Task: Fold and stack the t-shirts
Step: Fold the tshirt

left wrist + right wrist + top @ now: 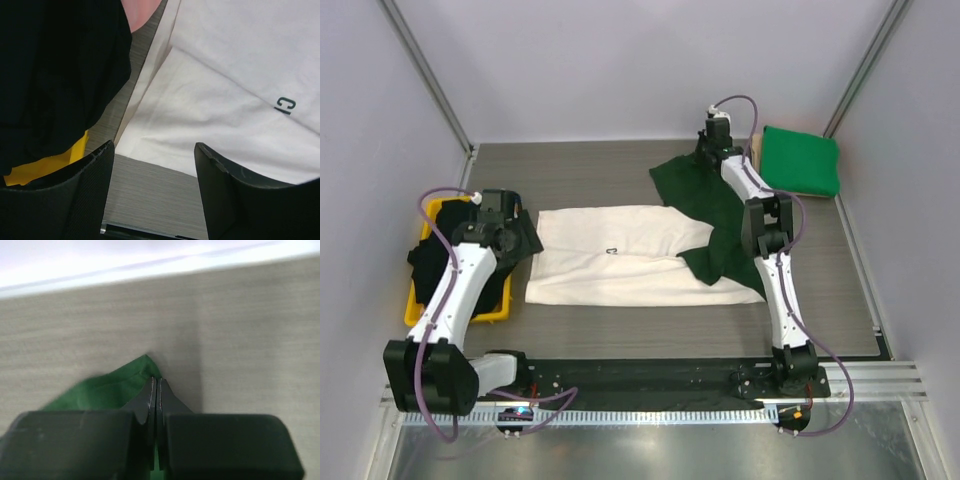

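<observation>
The right claw (156, 383) pinches the green garment partly over the cream tee (620, 262), probably to fold it inward; the left claw (154, 152) hovers spread over the cream tee's other end.

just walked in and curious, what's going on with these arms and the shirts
The cream t-shirt lies spread on the table. The right pincer is shut on a corner of a separate dark green garment at the far side. The left pincer hangs open over the shirt's other end, beside a yellow tray holding a black t-shirt. A bright green t-shirt lies folded far right.
</observation>
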{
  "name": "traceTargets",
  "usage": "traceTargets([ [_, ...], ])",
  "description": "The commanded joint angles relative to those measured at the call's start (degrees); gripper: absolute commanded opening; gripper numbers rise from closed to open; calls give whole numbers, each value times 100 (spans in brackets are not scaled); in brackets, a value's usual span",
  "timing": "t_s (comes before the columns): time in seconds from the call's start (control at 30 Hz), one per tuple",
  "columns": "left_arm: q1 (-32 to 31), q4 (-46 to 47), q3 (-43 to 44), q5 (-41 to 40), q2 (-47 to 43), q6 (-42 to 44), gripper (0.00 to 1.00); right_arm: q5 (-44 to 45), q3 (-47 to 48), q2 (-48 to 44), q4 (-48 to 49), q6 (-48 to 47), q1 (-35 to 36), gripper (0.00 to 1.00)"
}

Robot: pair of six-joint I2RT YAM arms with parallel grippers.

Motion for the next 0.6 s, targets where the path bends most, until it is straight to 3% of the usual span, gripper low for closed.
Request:
traceTargets([
  [0.0, -86, 307, 852, -292, 672, -266, 66, 2, -523, -1169, -45, -11, -17, 1],
  [0.33, 19, 185, 3567, -504, 4352, -416, 53, -533, -1983, -2578, 166, 412, -8, 1],
  [0.57, 54, 316, 4176, -407, 5181, -451, 53, -622, -2607, -3010, 227, 394, -8, 1],
])
